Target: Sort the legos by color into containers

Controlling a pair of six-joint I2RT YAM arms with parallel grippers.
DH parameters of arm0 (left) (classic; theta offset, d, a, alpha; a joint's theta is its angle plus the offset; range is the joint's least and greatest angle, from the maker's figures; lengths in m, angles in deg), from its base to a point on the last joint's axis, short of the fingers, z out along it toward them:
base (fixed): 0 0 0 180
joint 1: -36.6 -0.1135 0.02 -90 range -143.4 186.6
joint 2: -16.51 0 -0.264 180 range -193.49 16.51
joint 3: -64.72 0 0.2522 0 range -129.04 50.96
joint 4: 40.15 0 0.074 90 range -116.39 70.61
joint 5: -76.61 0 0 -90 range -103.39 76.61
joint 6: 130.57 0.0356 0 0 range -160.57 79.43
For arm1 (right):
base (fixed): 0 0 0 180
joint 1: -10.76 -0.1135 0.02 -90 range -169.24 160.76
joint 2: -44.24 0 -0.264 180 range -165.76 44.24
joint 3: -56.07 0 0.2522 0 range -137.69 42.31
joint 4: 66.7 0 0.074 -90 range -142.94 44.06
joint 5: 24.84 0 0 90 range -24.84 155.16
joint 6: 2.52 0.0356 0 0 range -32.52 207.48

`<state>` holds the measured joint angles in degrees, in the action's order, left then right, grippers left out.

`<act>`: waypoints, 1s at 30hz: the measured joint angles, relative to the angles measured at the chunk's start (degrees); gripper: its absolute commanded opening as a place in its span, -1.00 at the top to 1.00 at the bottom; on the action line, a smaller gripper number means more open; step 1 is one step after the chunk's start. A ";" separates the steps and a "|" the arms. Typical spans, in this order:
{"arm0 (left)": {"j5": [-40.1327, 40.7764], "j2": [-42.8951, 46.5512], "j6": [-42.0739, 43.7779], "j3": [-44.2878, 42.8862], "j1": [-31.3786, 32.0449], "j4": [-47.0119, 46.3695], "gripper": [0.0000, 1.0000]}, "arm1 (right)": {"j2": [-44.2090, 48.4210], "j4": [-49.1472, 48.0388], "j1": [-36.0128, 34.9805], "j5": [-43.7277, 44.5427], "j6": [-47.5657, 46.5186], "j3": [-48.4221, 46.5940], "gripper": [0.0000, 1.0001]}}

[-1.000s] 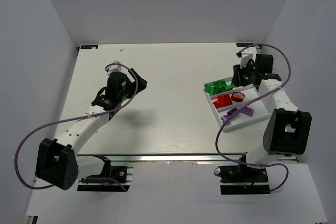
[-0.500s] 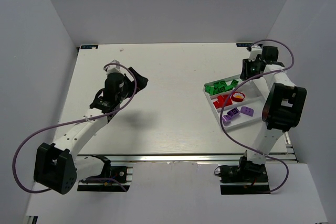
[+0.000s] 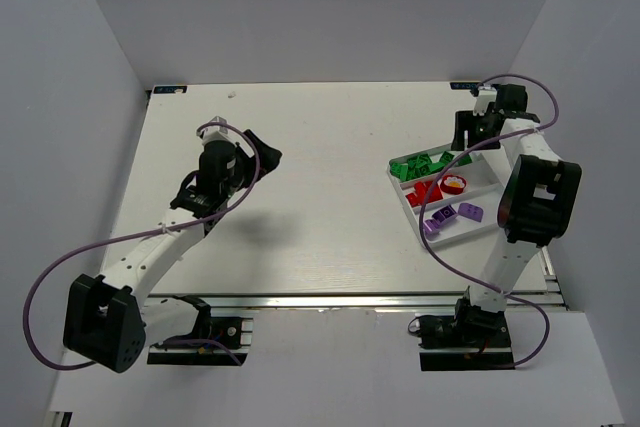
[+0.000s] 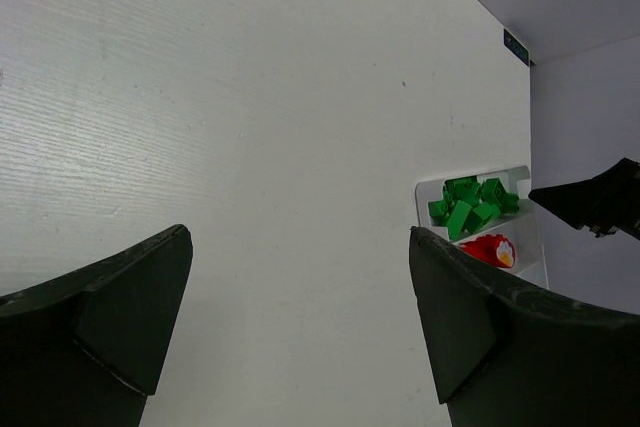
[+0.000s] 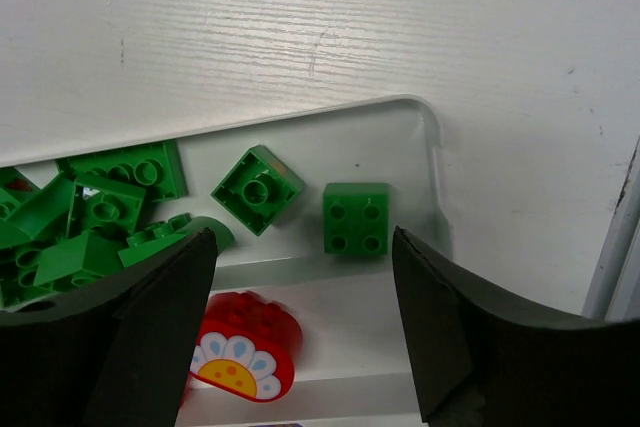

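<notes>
The right tool [image 5: 305, 332] hangs over the end of the green compartment of the white tray [image 5: 330, 147], its fingers apart with nothing between them. Their dark pads fill both lower corners of the wrist view, covering part of the green heap and the edge of a red brick with a flower face [image 5: 245, 347]. The heap runs off the left edge, so its count cannot be told. From above, the green legos [image 3: 425, 164], red legos [image 3: 428, 191] and purple legos [image 3: 456, 214] lie one colour to each compartment, too small there to tell brick from brick. The right arm's white link stands against the tray's right end in that view, so that edge is hard to make out, and its purple cable [image 3: 424, 209] crosses the tray. The left tool [image 4: 300, 337] stands wide apart and empty over bare table [image 3: 320, 197], well apart from the tray; its right finger cuts off most of the tray in its own view
</notes>
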<state>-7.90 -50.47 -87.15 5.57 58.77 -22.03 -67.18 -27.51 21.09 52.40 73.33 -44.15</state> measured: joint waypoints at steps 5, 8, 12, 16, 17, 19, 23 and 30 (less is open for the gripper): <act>0.02 1.25 -0.02 0.31 0.00 0.11 -0.96 | 0.02 0.26 0.00 -1.07 0.37 0.00 -0.79; 0.02 1.86 0.00 0.55 0.00 0.15 -0.96 | 0.11 0.98 0.00 -3.04 0.20 -0.02 -0.79; 0.00 2.25 0.07 0.66 0.00 0.17 -0.96 | 3.15 1.81 -0.35 -5.35 -0.72 0.15 -0.79; -0.02 2.60 0.57 0.68 0.00 0.35 -0.96 | 12.57 0.94 -1.49 -6.54 -2.75 2.60 -0.79; -0.02 2.69 0.74 0.68 0.00 0.35 -0.96 | 15.26 0.61 -1.92 -7.61 -3.34 2.75 -0.79; -0.02 2.82 1.20 0.66 0.00 0.35 -0.96 | 19.54 -0.46 -2.78 -9.97 -4.44 2.84 -0.79; -0.07 2.89 2.19 0.31 0.00 0.48 -0.96 | 25.46 -3.26 -4.59 -13.84 -4.00 3.80 -0.79; -0.31 3.06 4.02 -2.16 0.00 1.20 -0.96 | 29.27 -5.60 -4.94 -11.74 0.74 10.23 -0.79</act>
<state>-8.20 -47.41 -83.13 3.41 58.77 -20.83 -37.91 -33.10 16.15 40.67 74.07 -33.92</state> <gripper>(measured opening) 0.982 0.895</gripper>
